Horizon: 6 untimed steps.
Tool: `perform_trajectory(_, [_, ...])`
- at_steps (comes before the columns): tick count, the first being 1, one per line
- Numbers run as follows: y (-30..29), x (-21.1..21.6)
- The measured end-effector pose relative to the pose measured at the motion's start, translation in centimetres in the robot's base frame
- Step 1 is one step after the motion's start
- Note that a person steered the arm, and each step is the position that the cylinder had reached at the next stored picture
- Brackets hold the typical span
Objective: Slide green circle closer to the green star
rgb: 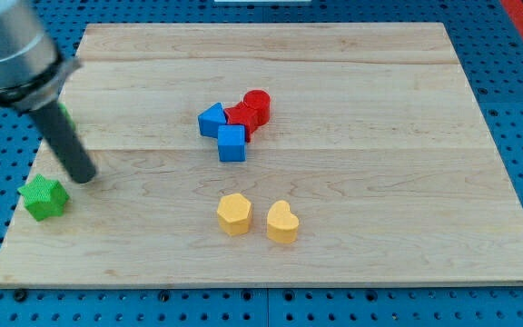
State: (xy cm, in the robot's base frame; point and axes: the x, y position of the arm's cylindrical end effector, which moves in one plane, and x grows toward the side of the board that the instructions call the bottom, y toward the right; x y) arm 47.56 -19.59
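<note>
The green star [44, 197] lies near the board's left edge, toward the view's bottom. Only a sliver of the green circle [64, 114] shows, above the star and mostly hidden behind my rod. The rod slants down from the view's top left. My tip [83, 177] rests on the board just right of and slightly above the green star, below the green circle. I cannot tell if the rod touches the circle.
A cluster sits at the board's middle: a blue triangle [212, 119], a blue cube [231, 143], a red star [240, 117] and a red cylinder [258, 105]. A yellow hexagon [234, 213] and a yellow heart [281, 222] lie lower down. The wooden board [379, 182] rests on blue pegboard.
</note>
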Motion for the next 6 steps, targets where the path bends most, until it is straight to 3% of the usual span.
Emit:
perform_trajectory(1, [3.3,-9.3])
perform_trajectory(2, [-4.8,-16.2])
perform_trajectory(3, [-9.5,-13.3])
perform_trajectory(4, [-8.1,-7.5])
perform_trajectory(6, [-3.5,-2.3])
